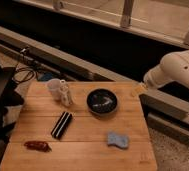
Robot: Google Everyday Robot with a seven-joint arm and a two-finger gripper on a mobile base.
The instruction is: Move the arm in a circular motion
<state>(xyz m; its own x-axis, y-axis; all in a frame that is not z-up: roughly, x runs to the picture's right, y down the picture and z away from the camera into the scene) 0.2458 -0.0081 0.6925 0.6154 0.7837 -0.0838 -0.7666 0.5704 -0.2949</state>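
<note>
Cream arm (180,70) enters from 3 o'clock, its gripper (138,90) just off the table's (88,145) 2 o'clock corner, grip state impossible to tell, nothing visibly held; likely mid-circle, needing a smooth arc clear of the bowl (102,101).

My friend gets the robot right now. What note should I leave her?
Pincer: at the far right corner of the table, apart from the things on it.
Arm: reaches in from the right side, held high near the table's edge.
On the table: black bowl nearest the pincer, then a mug and a blue sponge.
Done: one still moment does not show how much of the circle is made.
Left: swing the arm round in a circle, probably keeping clear of the bowl.
</note>
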